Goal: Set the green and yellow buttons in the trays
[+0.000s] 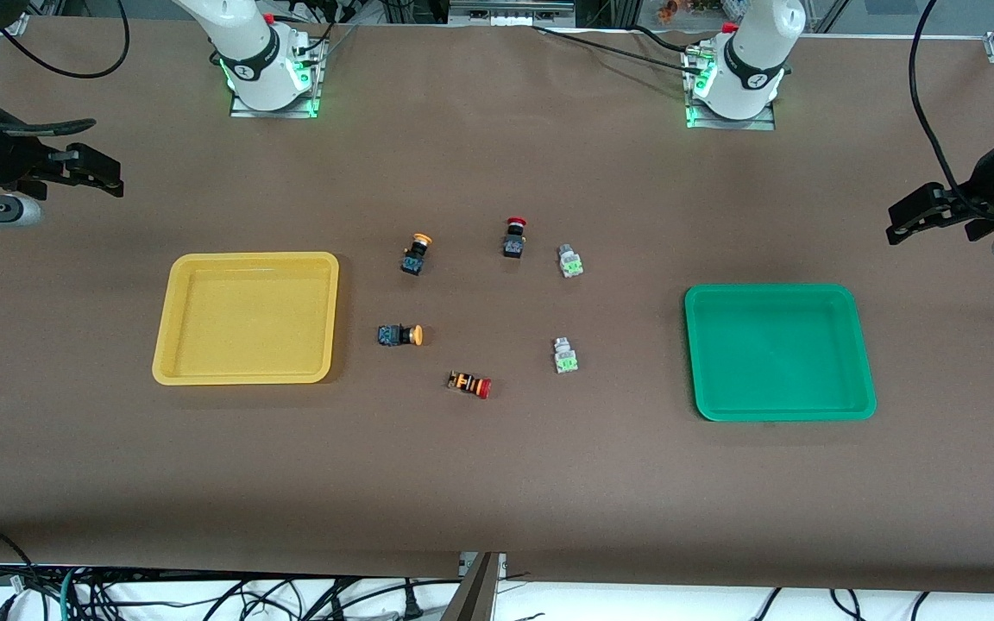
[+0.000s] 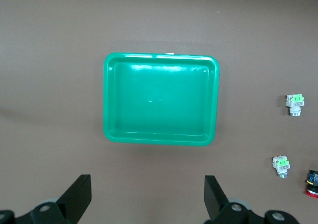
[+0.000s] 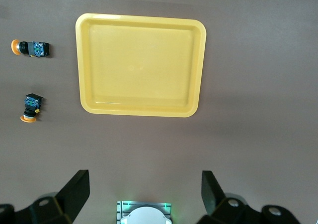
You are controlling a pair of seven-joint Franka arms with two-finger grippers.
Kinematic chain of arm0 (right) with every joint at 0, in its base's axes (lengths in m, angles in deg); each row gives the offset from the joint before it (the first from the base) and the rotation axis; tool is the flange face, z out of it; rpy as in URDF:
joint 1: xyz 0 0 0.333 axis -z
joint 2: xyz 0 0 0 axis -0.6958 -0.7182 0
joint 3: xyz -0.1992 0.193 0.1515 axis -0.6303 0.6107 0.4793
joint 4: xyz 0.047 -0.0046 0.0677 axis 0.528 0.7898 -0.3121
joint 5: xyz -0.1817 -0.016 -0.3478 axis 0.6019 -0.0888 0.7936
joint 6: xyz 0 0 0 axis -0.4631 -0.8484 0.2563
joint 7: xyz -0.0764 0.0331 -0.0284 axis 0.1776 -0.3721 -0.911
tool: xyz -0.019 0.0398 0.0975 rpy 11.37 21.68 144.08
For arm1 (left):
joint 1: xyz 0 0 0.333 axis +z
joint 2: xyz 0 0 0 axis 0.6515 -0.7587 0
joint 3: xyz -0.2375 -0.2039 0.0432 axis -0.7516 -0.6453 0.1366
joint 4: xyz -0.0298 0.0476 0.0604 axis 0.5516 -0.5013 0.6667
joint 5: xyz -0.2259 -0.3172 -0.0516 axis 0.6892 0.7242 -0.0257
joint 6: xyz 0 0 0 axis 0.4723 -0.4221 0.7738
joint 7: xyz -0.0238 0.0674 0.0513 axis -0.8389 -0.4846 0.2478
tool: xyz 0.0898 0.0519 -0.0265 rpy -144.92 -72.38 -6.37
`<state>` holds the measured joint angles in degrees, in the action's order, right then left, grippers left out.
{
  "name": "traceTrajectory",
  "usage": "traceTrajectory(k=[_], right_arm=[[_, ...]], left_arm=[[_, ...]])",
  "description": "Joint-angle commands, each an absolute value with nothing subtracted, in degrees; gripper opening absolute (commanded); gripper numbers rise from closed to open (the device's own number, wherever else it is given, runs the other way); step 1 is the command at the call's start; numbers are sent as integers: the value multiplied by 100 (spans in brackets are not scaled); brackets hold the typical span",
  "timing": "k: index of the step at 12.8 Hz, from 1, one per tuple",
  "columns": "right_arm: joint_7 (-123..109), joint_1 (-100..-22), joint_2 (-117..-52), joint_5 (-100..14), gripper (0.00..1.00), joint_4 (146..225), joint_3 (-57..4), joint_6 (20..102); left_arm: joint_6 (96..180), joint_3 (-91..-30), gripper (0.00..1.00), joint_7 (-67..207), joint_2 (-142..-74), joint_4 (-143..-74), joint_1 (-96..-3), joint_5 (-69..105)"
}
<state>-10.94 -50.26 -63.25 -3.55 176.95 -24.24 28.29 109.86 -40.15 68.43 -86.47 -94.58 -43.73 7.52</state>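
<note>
The yellow tray [image 1: 247, 258] [image 3: 139, 18] lies toward the right arm's end and the green tray [image 1: 773, 290] [image 2: 160, 58] toward the left arm's end, both empty. Between them lie two yellow-capped buttons [image 1: 416, 254] [image 1: 399, 335] [image 3: 32, 48] [image 3: 31, 106] and two green-faced buttons [image 1: 569, 260] [image 1: 564, 354] [image 2: 295, 104] [image 2: 281, 165]. My right gripper [image 1: 109, 172] [image 3: 144, 189] is open and empty, high over the table beside the yellow tray. My left gripper [image 1: 898, 222] [image 2: 147, 194] is open and empty, high beside the green tray.
A black switch with a red cap [image 1: 513, 237] [image 2: 312, 177] stands between the farther yellow and green buttons. An orange-striped switch with a red cap [image 1: 469, 384] lies nearest the front camera. The right arm's base [image 3: 144, 214] shows under its gripper.
</note>
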Motion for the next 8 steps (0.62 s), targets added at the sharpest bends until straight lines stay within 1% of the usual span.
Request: traceTrajectory(k=[1,5,8], right_arm=[[-1187,-5033,-6303,-331,100,17686,-2417,2802],[-1161,-5042,-6303,-313,100,17686,-2408,2836],[-1223,-5051,-6514,-278,100,17703,-2399,2863]], left_arm=[[10842,-4019,100,6845,-8733,-9252,-4338,872],[10824,-4028,100,6819,-8725,-9252,-4338,871],[10675,-4045,100,6801,-8733,-9269,-4338,871]])
